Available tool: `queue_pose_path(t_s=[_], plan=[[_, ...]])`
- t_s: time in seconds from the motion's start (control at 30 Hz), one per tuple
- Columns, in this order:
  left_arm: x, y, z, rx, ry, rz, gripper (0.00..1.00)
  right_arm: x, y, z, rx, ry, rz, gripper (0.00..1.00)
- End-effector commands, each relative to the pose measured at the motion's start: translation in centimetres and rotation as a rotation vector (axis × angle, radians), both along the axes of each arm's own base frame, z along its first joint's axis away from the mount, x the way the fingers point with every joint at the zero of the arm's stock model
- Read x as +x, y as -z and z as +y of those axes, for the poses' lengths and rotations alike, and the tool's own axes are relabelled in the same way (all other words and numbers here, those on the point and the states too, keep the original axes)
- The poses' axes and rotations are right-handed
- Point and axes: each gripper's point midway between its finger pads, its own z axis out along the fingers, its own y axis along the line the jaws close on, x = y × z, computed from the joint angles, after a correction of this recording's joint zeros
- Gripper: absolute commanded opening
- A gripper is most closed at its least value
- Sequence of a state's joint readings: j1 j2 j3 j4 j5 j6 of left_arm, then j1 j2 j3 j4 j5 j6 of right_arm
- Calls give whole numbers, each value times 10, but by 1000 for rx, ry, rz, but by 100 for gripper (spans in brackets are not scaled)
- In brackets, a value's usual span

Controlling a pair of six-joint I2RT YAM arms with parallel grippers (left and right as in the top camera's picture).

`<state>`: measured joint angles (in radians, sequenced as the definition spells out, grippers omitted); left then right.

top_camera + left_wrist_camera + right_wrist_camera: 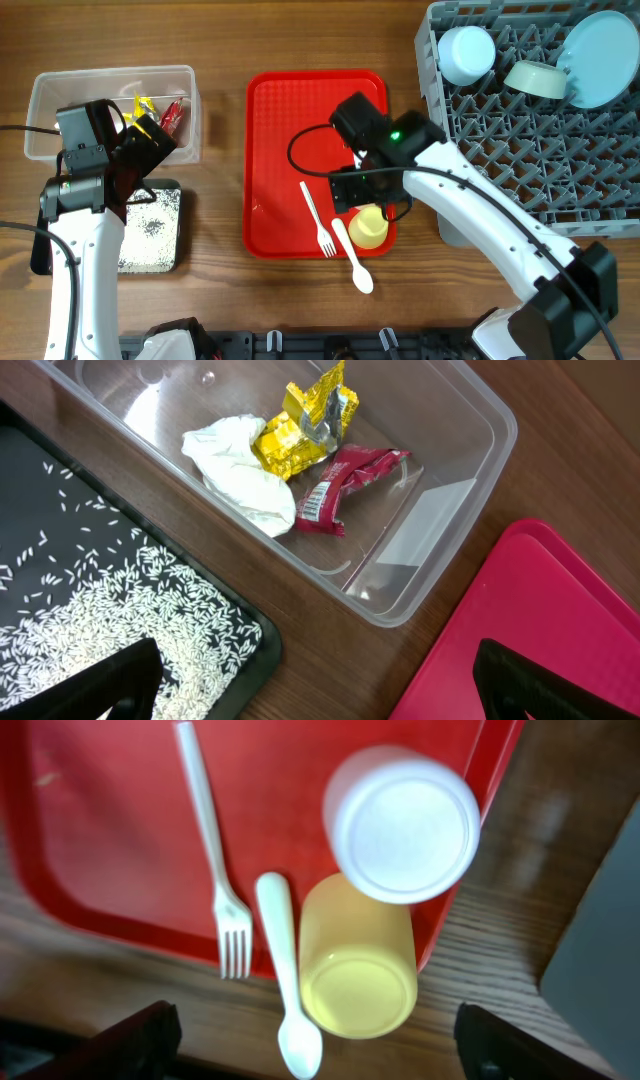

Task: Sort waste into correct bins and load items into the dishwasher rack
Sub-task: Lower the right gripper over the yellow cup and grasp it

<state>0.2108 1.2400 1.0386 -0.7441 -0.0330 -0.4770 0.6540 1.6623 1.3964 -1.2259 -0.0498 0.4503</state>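
The yellow cup (358, 960) stands upside down in the red tray's front right corner, next to an upside-down white cup (403, 825). Left of them lie the white spoon (285, 980) and white fork (215, 870). My right gripper (320, 1050) hovers open over the yellow cup (368, 228), fingers wide on either side and apart from it. My left gripper (320, 695) hangs open and empty between the black tray (40, 490) of white crumbs and the clear tub (450, 490). The tub holds the yellow wrapper (300, 430), red wrapper (345, 485) and tissue (245, 470).
The grey dishwasher rack (500, 130) at right carries a light blue bowl (466, 52), a pale green bowl (537, 78) and a light blue plate (600, 55). The red serving tray (280, 150) lies mid-table. A grey flat piece (455, 232) sits beside the tray's right edge.
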Motion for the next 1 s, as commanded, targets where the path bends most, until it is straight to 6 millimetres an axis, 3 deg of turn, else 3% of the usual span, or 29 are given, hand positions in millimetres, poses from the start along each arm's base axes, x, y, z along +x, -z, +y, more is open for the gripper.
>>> queue_pose_path(t_s=[0.0, 0.23, 0.43, 0.7, 0.97], plan=[[2, -5, 5, 14, -12, -10, 100, -12, 31, -13, -59, 74, 42, 89], [2, -5, 5, 14, -12, -11, 100, -13, 58, -2, 14, 71, 38, 80], [2, -5, 5, 14, -12, -10, 100, -17, 75, -5, 14, 75, 39, 72], [2, -5, 5, 14, -12, -10, 100, -20, 77, -8, 4, 78, 51, 68], [2, -5, 5, 14, -12, -10, 100, -21, 77, -8, 3, 79, 52, 57]])
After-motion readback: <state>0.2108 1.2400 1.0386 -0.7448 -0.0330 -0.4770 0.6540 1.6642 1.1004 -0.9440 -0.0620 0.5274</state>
